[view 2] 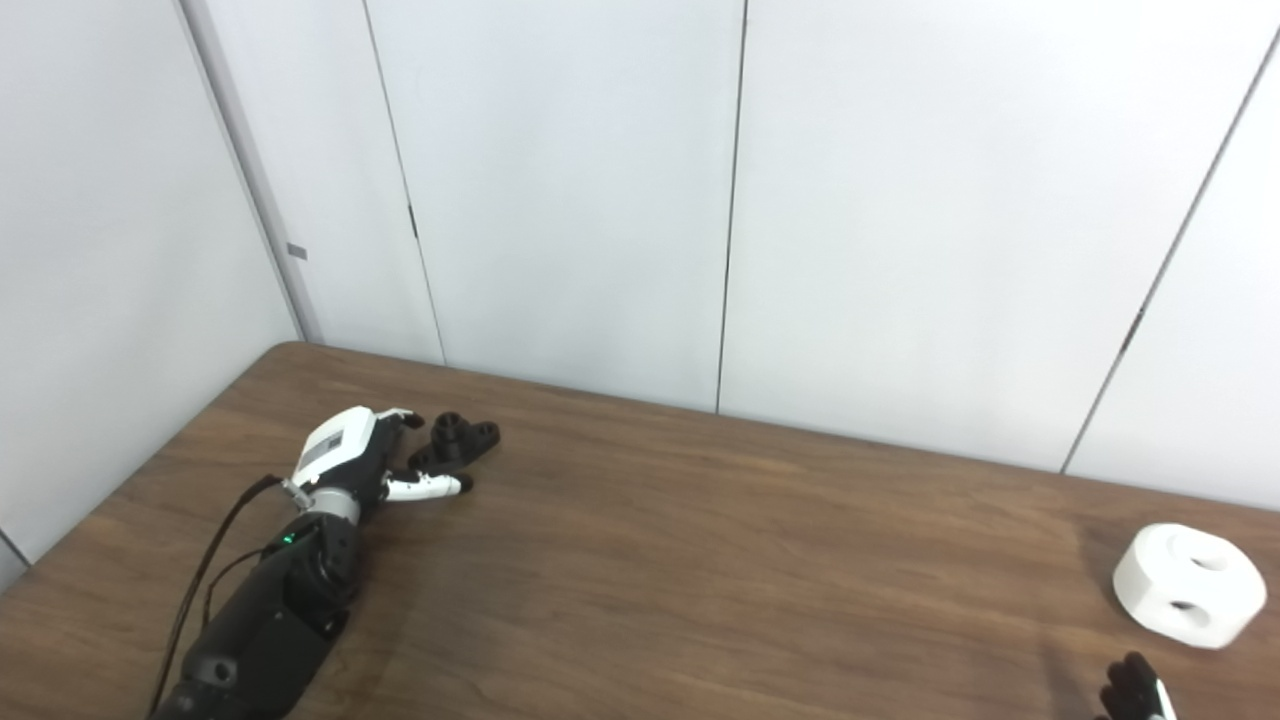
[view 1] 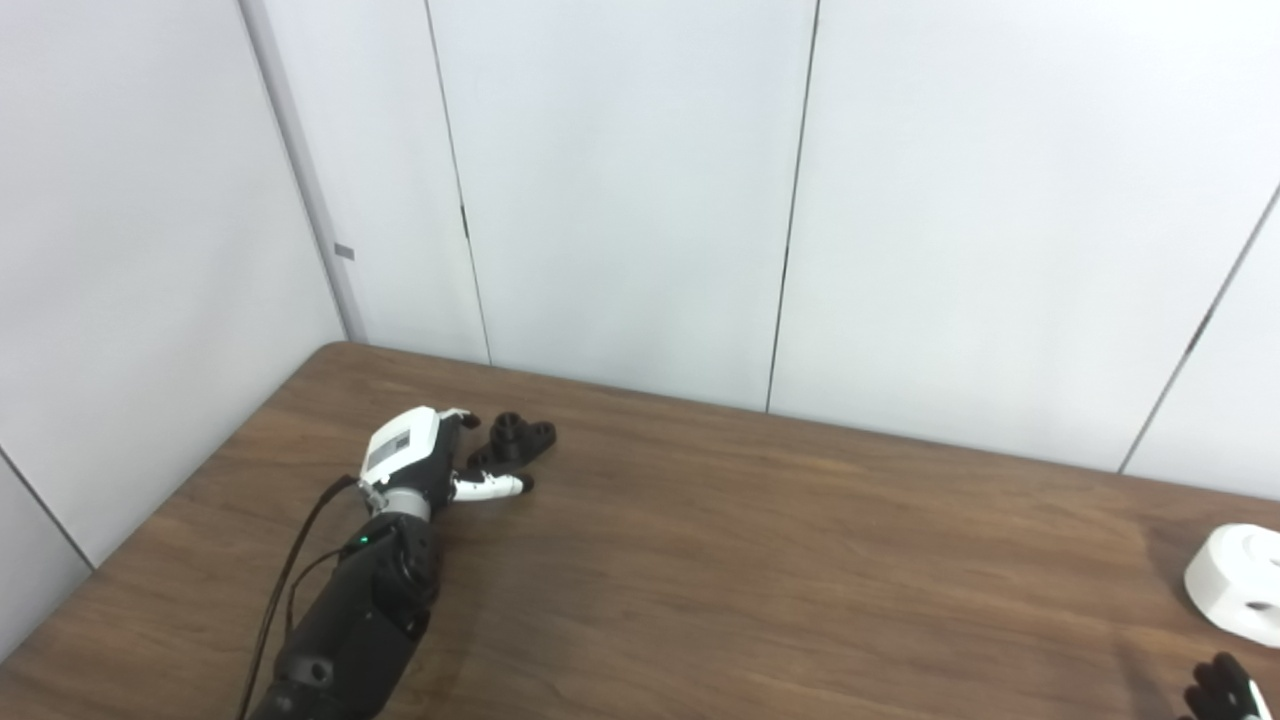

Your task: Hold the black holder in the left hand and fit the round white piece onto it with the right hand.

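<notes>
The left hand (view 2: 345, 455) lies at the far left of the counter (view 2: 700, 560), fingers (view 2: 425, 487) spread around the near side of the holder (view 2: 455, 440), which sits just ahead of them, not lifted. The white piece (view 2: 1188, 584) rests far right, just beyond the right hand (view 2: 1135, 690); only its fingertips show, so I cannot tell its spread.

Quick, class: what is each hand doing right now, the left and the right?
Left hand: open, fingers spread beside the black holder, not gripping it.
Right hand: only its fingertips show at the picture's bottom edge, near the round white piece; cannot be told.
</notes>
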